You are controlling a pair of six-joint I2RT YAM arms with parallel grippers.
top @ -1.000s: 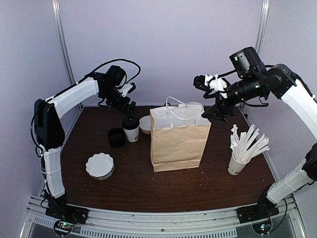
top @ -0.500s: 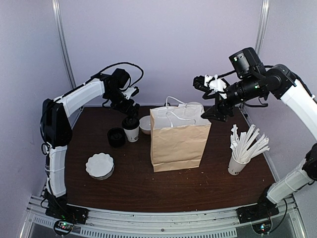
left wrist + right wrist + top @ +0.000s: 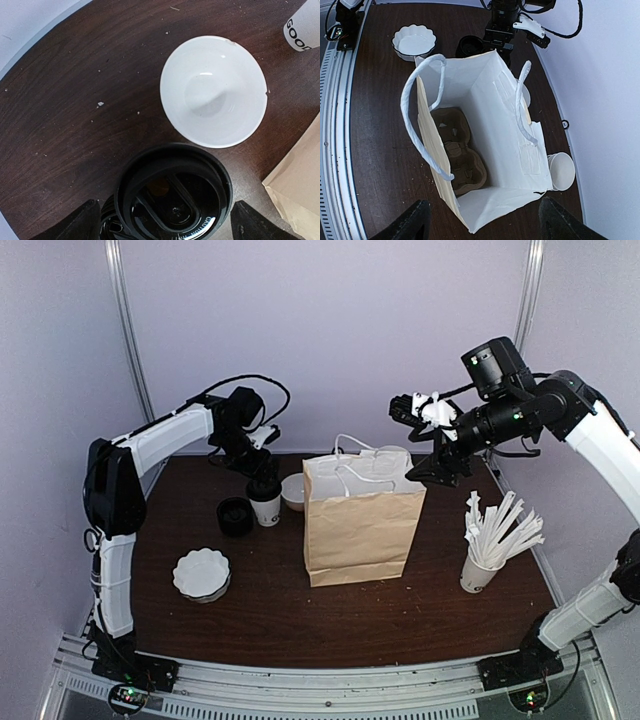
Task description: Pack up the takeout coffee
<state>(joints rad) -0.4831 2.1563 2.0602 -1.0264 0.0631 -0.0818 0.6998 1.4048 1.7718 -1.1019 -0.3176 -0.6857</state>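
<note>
At the back left of the desk (image 3: 280, 625), the takeout coffee (image 3: 266, 503) is seen standing upright with its black lid (image 3: 174, 192) on, just beside a white bowl (image 3: 213, 90) and near a black round object (image 3: 235, 516). The left fingers (image 3: 82, 225) are held spread wide, one on each side of the lid, and whether the cup is touched cannot be told. A paper bag (image 3: 360, 525) is stood open at the middle of the desk, with a cardboard cup carrier (image 3: 460, 150) lying on its bottom. The right fingers (image 3: 415, 222) are held apart above the bag's far right corner, with nothing gripped between them. A white cup (image 3: 562, 171) is set just behind the bag. A scalloped white dish (image 3: 201, 573) is placed at the near left, and a cup of paper-wrapped sticks (image 3: 482, 565) at the right.
</note>
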